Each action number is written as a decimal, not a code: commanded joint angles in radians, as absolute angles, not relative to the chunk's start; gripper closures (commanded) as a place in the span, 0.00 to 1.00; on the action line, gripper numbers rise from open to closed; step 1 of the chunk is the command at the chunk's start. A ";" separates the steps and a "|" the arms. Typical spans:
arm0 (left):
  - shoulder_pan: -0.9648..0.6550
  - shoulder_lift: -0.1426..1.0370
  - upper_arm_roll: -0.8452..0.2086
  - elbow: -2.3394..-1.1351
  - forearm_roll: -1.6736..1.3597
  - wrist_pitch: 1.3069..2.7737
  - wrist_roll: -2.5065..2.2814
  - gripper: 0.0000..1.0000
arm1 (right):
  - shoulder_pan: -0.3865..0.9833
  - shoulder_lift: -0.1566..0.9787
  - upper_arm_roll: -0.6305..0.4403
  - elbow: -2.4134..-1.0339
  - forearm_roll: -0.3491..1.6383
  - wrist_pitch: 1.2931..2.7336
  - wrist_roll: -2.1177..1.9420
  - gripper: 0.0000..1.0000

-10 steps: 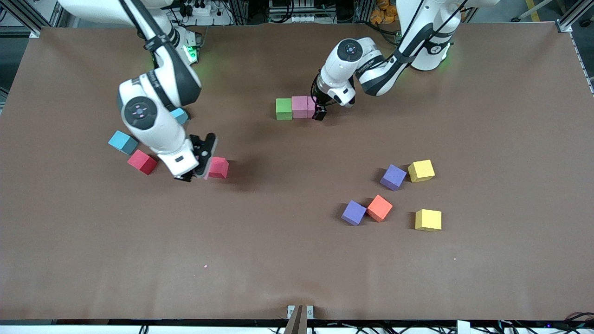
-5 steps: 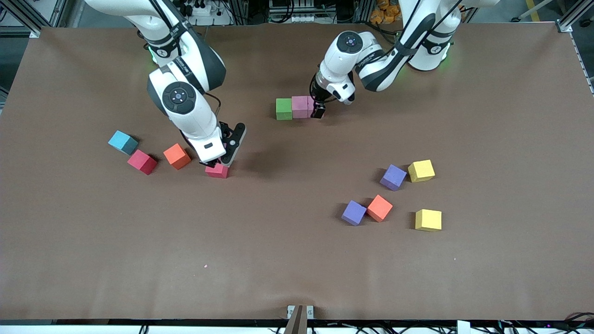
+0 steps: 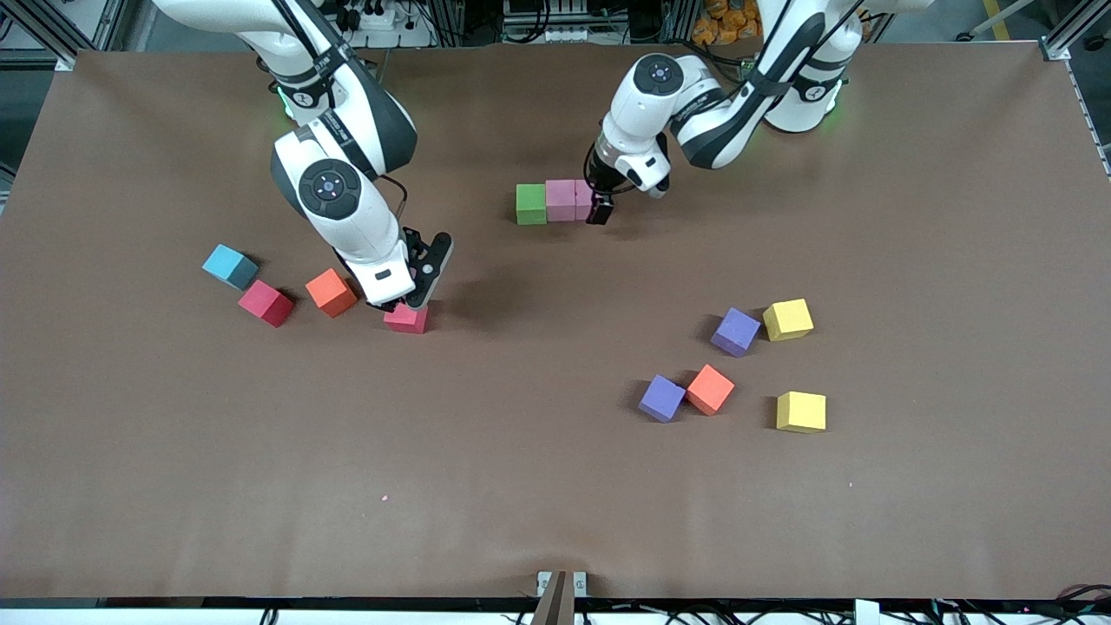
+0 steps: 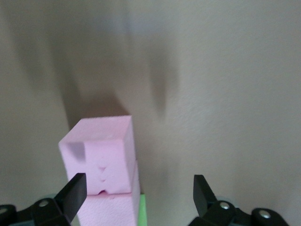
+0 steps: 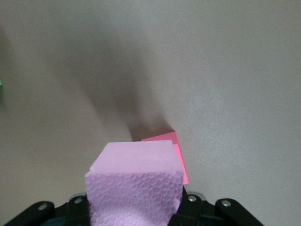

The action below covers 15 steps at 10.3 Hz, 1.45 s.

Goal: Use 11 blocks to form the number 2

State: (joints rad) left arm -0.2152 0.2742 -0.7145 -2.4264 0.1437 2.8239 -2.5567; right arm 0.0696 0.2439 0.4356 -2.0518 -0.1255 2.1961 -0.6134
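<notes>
Right pincer [image 3: 408, 299] pinching pink block [image 5: 136, 181], over red block [image 3: 405, 319]. Left pincer [image 3: 599, 211] spread beside row [image 3: 555, 201]. Next: carry pink toward two o'clock, to row.

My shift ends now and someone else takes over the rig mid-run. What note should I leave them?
Left gripper: open, low at the end of the row, holding nothing.
Right gripper: shut on a pink block, over the red cube.
Done: a row of three touching, green block and two pink blocks.
Left: eight more, the held one first.
Loose: cyan block, red block and orange block toward the right arm's end; purple pair, orange cube and yellow pair toward the left arm's.
</notes>
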 commanded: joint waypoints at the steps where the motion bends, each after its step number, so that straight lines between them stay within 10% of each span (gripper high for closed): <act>1: -0.173 0.216 -0.726 -2.392 0.167 2.716 -2.499 0.00 | 0.055 0.201 0.446 -2.077 -0.112 2.191 -0.626 0.61; 9: 0.018 0.281 -0.721 -2.100 0.166 2.535 -2.098 0.00 | 0.075 0.193 0.537 -2.068 -0.020 2.189 -0.298 0.61; 15: 0.187 0.434 -0.719 -1.809 0.166 2.289 -1.722 0.00 | 0.337 0.260 0.538 -2.014 -0.040 2.282 0.492 0.61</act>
